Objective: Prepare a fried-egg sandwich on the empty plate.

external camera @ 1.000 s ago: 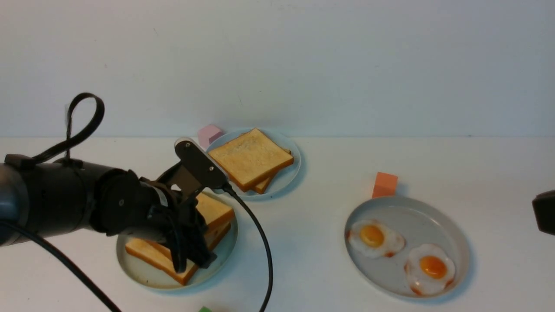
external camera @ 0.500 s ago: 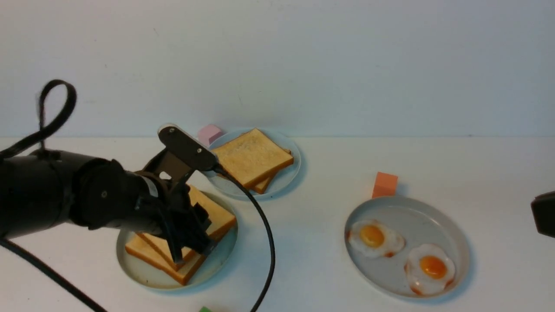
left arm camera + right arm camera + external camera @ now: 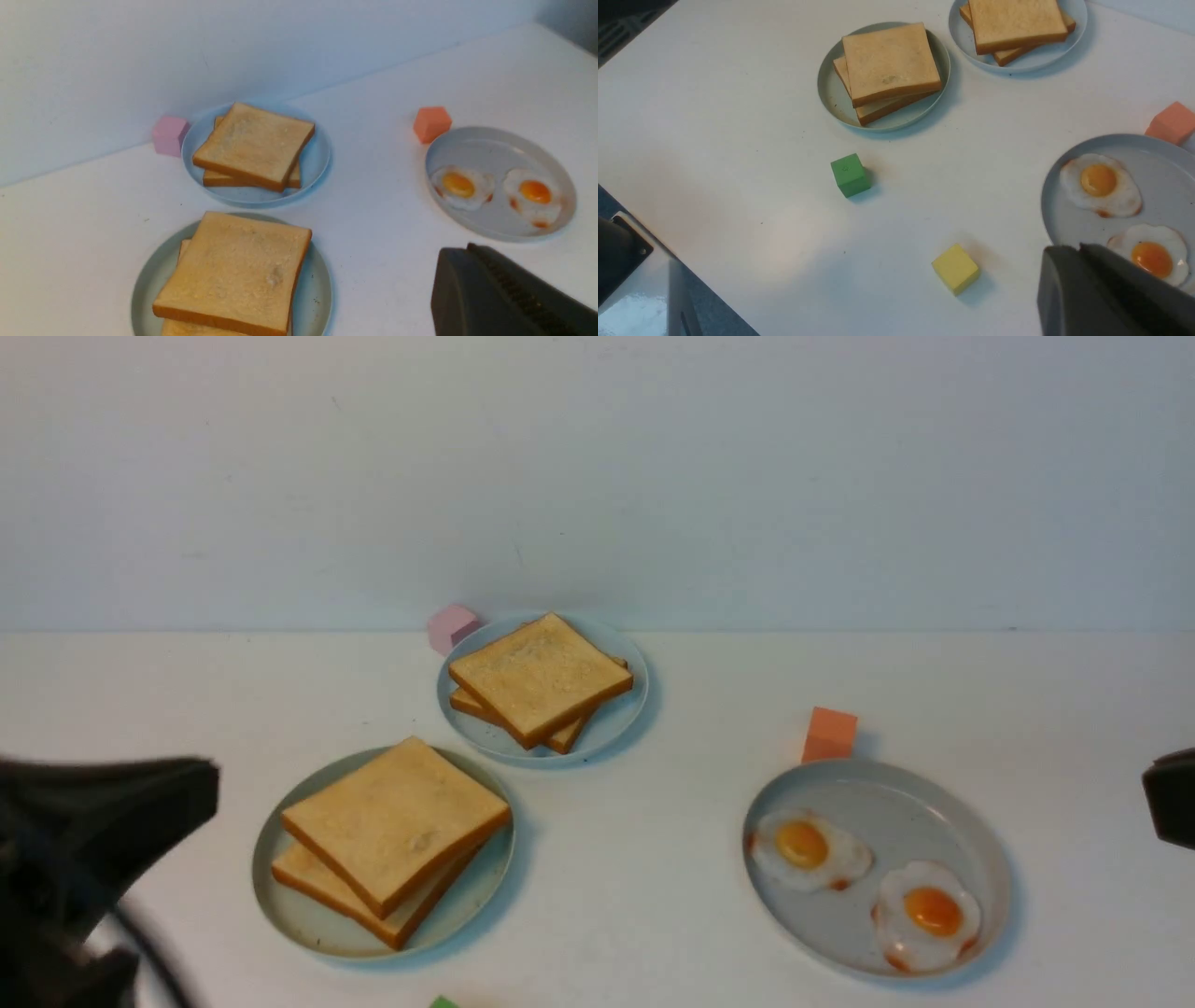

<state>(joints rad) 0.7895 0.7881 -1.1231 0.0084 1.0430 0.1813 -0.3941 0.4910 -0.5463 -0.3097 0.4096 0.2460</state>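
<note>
My left end effector is no longer hanging over the mint-green plate; it is pulling back toward my own side, its jaws now together and gripping nothing. That is leaving the fried-egg sandwich uncovered on the plate, so I am judging the build as finished, or nearly so.

The sandwich is sitting inside the plate's rim: two square golden-brown slices with darker crusts, the top one turned slightly askew over the lower. I am not seeing the egg between them in any view.

Taking that plate as my landmark, the blue-grey plate with two more toast slices is lying just beyond it, and the grey plate holding two fried eggs is well apart toward my right. My right end effector is hovering near that egg plate; I cannot tell from here how its jaws are standing.
</note>
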